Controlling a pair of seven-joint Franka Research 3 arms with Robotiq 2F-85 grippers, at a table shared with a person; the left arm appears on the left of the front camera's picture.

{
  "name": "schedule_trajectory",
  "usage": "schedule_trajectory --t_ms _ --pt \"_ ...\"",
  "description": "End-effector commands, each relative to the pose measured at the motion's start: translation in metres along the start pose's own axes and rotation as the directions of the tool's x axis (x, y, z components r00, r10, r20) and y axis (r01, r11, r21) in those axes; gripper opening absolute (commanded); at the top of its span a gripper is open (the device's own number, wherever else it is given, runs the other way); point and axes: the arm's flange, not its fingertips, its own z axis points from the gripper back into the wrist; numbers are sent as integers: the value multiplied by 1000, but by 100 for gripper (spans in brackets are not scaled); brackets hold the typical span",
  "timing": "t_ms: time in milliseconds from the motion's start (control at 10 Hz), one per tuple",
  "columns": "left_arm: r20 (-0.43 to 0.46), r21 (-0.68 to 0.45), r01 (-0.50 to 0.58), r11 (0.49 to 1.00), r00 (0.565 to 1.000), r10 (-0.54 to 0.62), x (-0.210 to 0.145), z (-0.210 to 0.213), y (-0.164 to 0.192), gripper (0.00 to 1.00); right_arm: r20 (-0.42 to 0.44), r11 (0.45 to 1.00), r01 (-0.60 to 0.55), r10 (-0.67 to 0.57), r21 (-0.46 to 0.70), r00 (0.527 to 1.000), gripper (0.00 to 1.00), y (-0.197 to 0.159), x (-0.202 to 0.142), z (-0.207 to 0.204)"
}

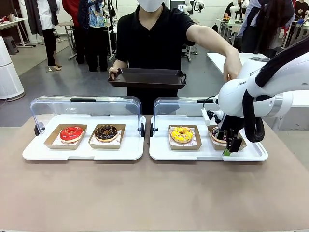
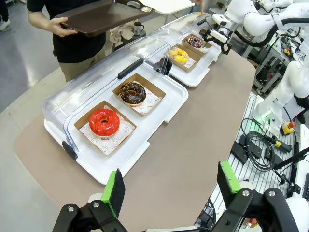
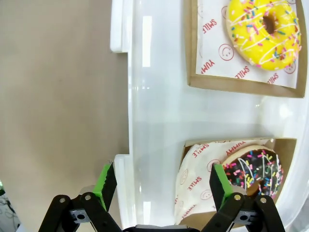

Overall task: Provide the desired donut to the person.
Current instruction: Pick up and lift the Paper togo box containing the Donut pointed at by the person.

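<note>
Probably the wanted one is the chocolate sprinkled donut (image 3: 253,169), lying on paper in a cardboard box (image 3: 288,145) at the right end of the right white tray (image 3: 159,96), next to the yellow donut (image 3: 263,31). It looks light, soft and sticky on top. A squeeze would dent it, so pinching the stiffer box wall seems safer. The right end effector (image 3: 161,181) hovers at the box's edge, its 2 fingers apart and empty. The left end effector (image 2: 171,181) hangs over the tabletop (image 2: 193,135), also apart and empty. Across it, the person (image 1: 152,43) holds a dark serving tray (image 1: 147,78).
</note>
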Motion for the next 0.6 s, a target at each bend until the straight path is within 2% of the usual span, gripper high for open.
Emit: schedule_trajectory --t_ms 0,500 --pt "20 -7 15 1000 1000 -14 -1 1 0 100 -22 1000 6 -6 -4 1000 100 -9 1 -9" --pt "20 -7 15 1000 1000 -14 -1 1 0 100 -16 1000 9 -9 2 1000 100 -13 6 -21"
